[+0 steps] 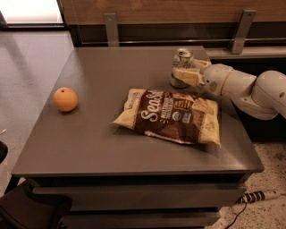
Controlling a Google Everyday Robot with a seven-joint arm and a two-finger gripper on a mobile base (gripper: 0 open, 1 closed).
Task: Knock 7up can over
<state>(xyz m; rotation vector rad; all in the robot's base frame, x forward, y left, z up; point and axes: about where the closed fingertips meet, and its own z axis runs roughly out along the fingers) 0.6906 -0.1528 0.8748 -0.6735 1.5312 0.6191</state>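
Camera view, read from front to back. A white power strip (pixel 261 195) lies on the speckled floor at lower right, beside the front corner of a dark grey table (pixel 98 147). At mid-table lies a chip bag (pixel 172 116) – flat, brown across the centre with cream ends, its long side running roughly left to right. Well apart from it, near the left edge, sits an orange (pixel 65 99) on its own.

Behind the bag's right half stands the 7up can (pixel 182 58), upright or close to it, near the far right part of the tabletop. Its silver top and upper body are visible, while its lower body is partly hidden.

The gripper (pixel 187 71) is at the can, reaching in from the right on a white arm (pixel 250 87) that crosses the table's right edge. A pale part of the gripper lies across the front of the can's lower body, apparently touching it – whether the pincer is spread wide or drawn narrow cannot be told from this angle. The gripper stands just beyond the bag's far edge.

Farthest back, a wooden wall panel (pixel 178 11) runs above a dark rail with two upright metal brackets (pixel 111 29).
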